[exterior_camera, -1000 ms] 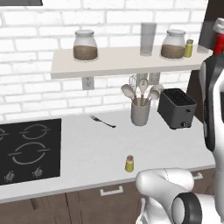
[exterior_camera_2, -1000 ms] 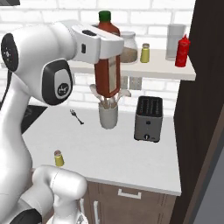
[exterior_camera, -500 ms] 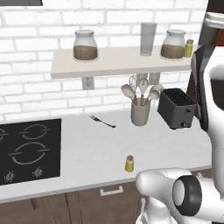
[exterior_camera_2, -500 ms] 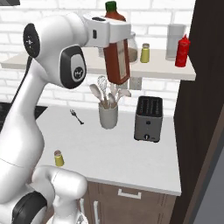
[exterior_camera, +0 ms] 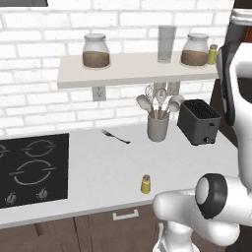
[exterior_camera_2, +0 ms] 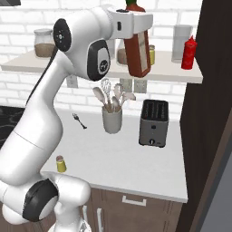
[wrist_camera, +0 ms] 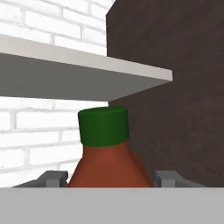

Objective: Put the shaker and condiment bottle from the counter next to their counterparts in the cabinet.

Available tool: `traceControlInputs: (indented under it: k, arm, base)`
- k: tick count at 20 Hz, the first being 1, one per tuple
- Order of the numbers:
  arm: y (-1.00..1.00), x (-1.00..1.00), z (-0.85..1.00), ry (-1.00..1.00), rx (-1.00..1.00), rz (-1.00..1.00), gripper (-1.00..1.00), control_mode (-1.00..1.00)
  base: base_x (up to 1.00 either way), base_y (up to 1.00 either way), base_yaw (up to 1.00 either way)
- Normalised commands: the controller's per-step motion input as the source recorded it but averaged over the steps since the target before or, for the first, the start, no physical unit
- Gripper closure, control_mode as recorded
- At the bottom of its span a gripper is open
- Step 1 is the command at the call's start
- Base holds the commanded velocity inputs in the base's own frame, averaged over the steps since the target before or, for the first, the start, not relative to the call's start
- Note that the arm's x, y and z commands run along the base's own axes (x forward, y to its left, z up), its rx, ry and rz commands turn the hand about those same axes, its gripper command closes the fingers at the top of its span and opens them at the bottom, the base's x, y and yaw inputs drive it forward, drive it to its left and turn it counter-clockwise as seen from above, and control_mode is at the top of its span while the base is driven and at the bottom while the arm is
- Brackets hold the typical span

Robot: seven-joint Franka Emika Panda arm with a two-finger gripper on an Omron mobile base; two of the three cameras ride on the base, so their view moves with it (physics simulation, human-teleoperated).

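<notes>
White brick backs the cabinet (exterior_camera_2: 90, 68) shelf, where our gripper (exterior_camera_2: 136, 27) pinches the condiment bottle (exterior_camera_2: 138, 50) aloft near the red counterpart (exterior_camera_2: 189, 53); we judge it rigid, smooth, top-heavy, best held mid-body, while the light shaker (exterior_camera: 145, 184) waits on the counter (exterior_camera: 98, 167).

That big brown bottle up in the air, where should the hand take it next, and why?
Probably sideways toward the dark panel end of the shelf. The hand holds the condiment bottle up in front of the shelf, near the jar and the small shaker there, while the plain red bottle it belongs beside stands further along. It should stay high enough for its base to clear the shelf edge.
</notes>
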Motion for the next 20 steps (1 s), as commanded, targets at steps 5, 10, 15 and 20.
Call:
traceControlInputs:
  k: [5, 10, 15, 20]
  arm:
    - [0.01, 0.34, 0.0, 0.0, 0.0, 0.03, 1.0, -1.0]
    - [-0.13, 0.1, 0.0, 0.01, 0.0, 0.0, 1.0, -1.0]
    - [-0.3, 0.23, 0.0, 0.01, 0.0, 0.0, 1.0, -1.0]
    - [-0.1, 0.34, 0.0, 0.0, 0.0, 0.0, 1.0, -1.0]
  base:
    - [0.0, 0.0, 0.0]
    - [0.0, 0.0, 0.0]
    - [0.0, 0.0, 0.0]
    - [0.0, 0.0, 0.0]
